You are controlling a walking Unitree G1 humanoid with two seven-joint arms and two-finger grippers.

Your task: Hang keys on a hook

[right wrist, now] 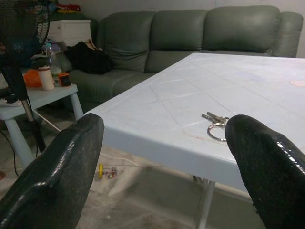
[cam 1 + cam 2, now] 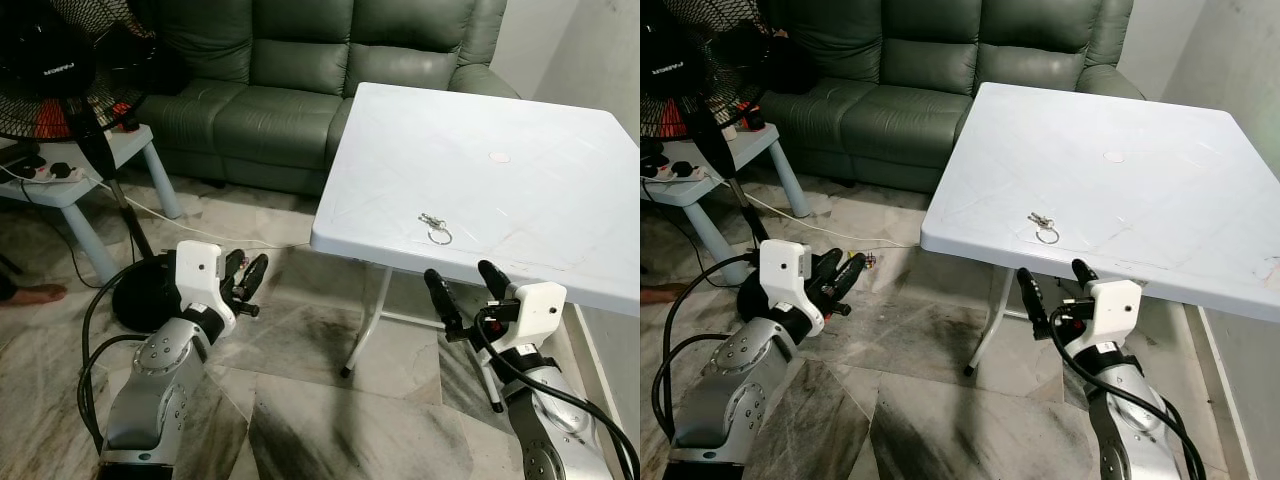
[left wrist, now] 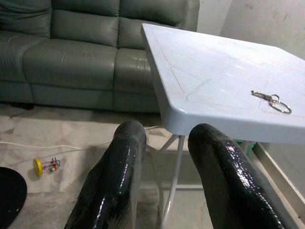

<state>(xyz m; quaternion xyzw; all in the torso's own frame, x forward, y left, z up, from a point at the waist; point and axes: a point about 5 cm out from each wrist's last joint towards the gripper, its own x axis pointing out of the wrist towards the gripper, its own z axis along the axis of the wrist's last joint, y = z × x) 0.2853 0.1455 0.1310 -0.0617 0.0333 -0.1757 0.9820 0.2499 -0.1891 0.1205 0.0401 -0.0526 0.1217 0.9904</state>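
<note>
A small bunch of keys on a ring (image 2: 434, 228) lies near the front edge of the white plastic table (image 2: 520, 130). My right gripper (image 2: 460, 272) is open wide, just above and in front of that table edge, with the keys (image 1: 216, 125) a short way ahead between its fingers' line of sight. Off to the table's left, my left gripper (image 2: 245, 272) hangs a little above table height, open by a narrow gap and holding nothing. In the left wrist view the keys (image 3: 271, 99) lie on the tabletop ahead.
A green leather sofa (image 2: 300, 80) stands behind the table. At the left are a black standing fan (image 2: 60, 70), a pale blue side table (image 2: 90, 175) with a power strip, and a white cable across the marble floor. A bare foot (image 2: 30, 295) shows at the left edge.
</note>
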